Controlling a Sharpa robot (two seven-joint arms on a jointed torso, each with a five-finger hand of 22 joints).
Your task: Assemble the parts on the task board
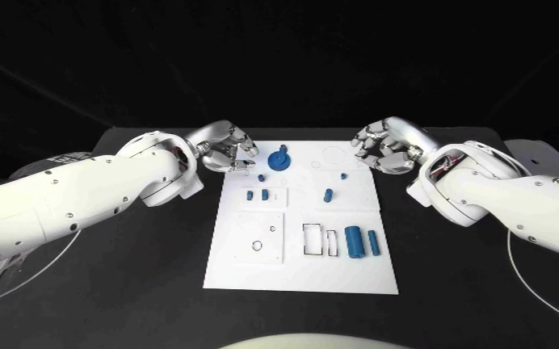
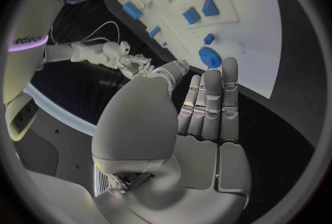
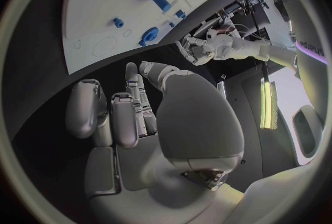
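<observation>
The left hand [image 1: 224, 149] hangs over the black table [image 1: 128, 284] at about ten o'clock from the middle of the white task board [image 1: 303, 272], just off its far left corner. Its fingers [image 2: 211, 99] are partly curled, holding nothing.

The board lies in the middle of the table. On it I count about eight blue parts. One is a round gear [image 1: 279, 159] at twelve o'clock. Two cylinders [image 1: 354, 241] lie at five o'clock. The other parts are too small to make out.

The right hand [image 1: 387, 147] hangs at two o'clock, off the far right corner. Its fingers [image 3: 128, 119] bend a little and hold nothing.
</observation>
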